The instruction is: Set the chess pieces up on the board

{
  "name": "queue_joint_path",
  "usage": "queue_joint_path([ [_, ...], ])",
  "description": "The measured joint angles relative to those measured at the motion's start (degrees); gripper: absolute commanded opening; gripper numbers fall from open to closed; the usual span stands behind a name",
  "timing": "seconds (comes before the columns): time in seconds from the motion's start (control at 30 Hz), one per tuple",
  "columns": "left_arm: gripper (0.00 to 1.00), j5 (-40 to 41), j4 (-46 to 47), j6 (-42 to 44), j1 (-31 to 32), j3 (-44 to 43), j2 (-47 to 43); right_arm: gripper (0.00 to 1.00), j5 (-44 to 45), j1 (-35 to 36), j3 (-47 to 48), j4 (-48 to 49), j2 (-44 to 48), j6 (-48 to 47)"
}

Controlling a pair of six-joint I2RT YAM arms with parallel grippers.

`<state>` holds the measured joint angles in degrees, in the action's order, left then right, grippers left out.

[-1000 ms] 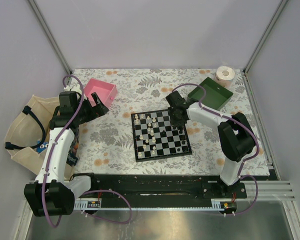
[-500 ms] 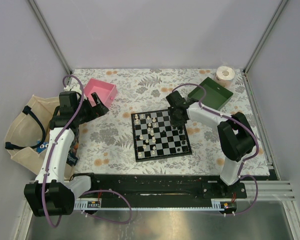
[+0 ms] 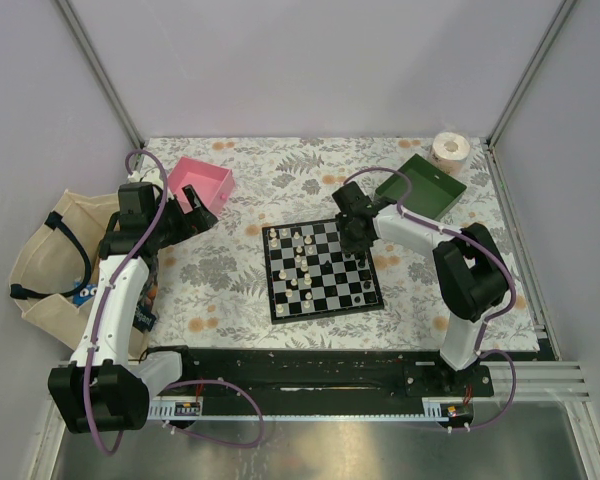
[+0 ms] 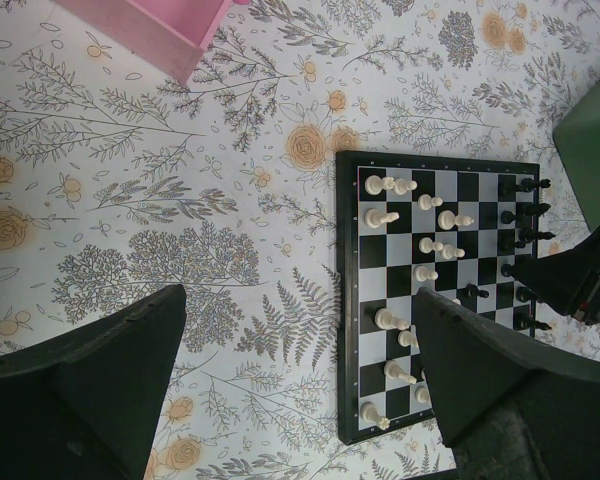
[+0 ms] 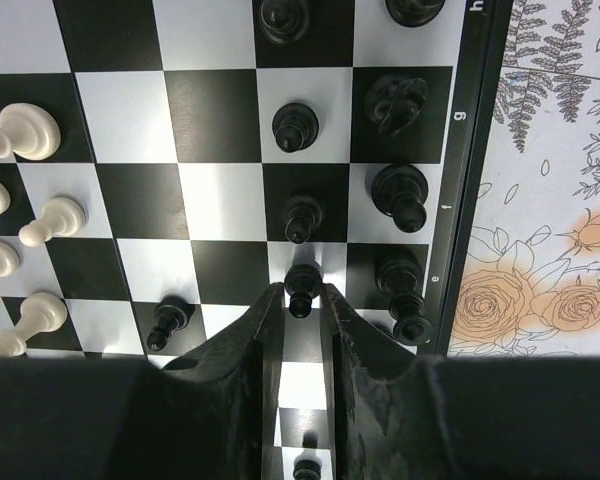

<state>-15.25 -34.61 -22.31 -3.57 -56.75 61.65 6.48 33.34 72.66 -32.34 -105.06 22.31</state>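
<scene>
Board (image 3: 323, 268) lies mid-table on the flowered cloth (image 3: 230, 275), between the pink tray (image 3: 202, 180) and the green tray (image 3: 421, 185). Cream pieces (image 4: 427, 203) stand scattered over its left and middle, black pieces (image 4: 525, 212) ranked along its right edge. Right gripper (image 5: 300, 298) is low over that right edge, fingers a narrow slit apart either side of a standing black pawn (image 5: 302, 283); whether they pinch it I cannot tell. Left gripper (image 4: 298, 298) hovers beside the pink tray, jaws spread wide, holding nothing.

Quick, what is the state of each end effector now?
Left end effector: open, empty.
Right end effector: around a black pawn; grip cannot be told.
</scene>
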Motion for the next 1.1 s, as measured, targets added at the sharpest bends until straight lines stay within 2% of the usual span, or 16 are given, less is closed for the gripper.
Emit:
queue_joint_path([
  [0.27, 0.99, 0.0, 0.0, 0.0, 0.0, 0.0, 0.0, 0.37, 0.02, 0.0, -0.24, -0.55, 0.63, -0.17],
  [0.47, 0.99, 0.0, 0.0, 0.0, 0.0, 0.0, 0.0, 0.37, 0.02, 0.0, -0.31, -1.51, 5.03, -0.63],
  [0.6, 0.99, -0.02, 0.0, 0.0, 0.0, 0.0, 0.0, 0.41, -0.37, 0.33, -0.31, -1.73, 6.62, -0.74],
  [1.1, 0.99, -0.02, 0.0, 0.0, 0.0, 0.0, 0.0, 0.47, -3.85, 7.45, 1.77, -1.75, 1.64, 0.17],
])
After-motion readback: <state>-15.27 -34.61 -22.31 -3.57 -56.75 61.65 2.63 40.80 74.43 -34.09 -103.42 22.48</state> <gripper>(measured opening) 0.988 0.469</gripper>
